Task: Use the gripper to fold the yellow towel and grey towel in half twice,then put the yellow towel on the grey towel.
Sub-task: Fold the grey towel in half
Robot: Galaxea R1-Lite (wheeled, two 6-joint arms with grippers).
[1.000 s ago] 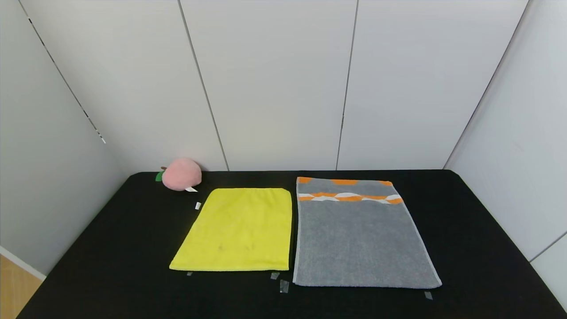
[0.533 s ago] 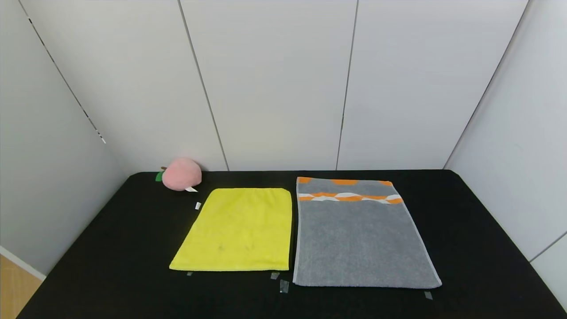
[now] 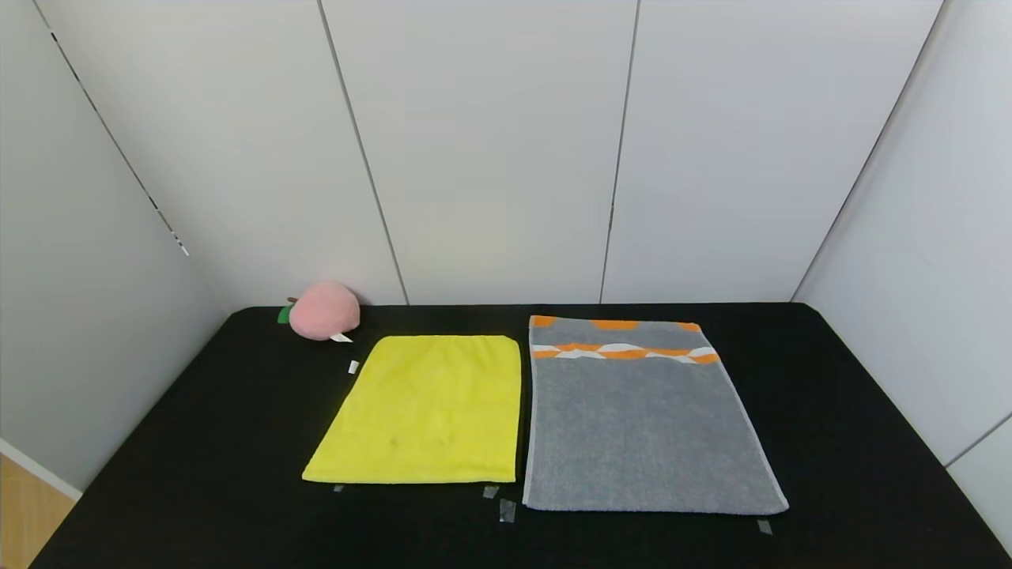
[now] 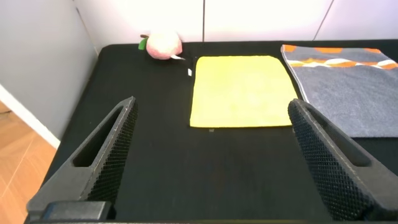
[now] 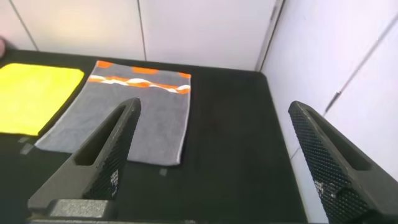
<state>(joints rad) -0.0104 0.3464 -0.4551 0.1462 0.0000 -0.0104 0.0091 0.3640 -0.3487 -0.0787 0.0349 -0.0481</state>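
Left arm: held back over the near left part of the black table (image 3: pixel 198 442), out of the head view; its wrist view looks forward across the tabletop.
Left gripper (image 4: pixel 211 158): jaws spread wide, nothing between them, clear of the cloth.
Right arm: held back over the near right part of the table, also outside the head view.
Right gripper (image 5: pixel 214 162): released, jaws wide apart and empty.
Yellow towel (image 3: pixel 423 411): bright yellow soft cloth, lying flat and unfolded left of centre, ahead of the left gripper and well apart from it.
Grey towel (image 3: pixel 644 431): larger grey terry towel, flat, orange-and-white wavy band at its far end, just beside the yellow towel's right edge, ahead of the right gripper and to its left.
Pink plush peach (image 3: pixel 324 310): at the far left of the table, near the yellow towel's far corner.
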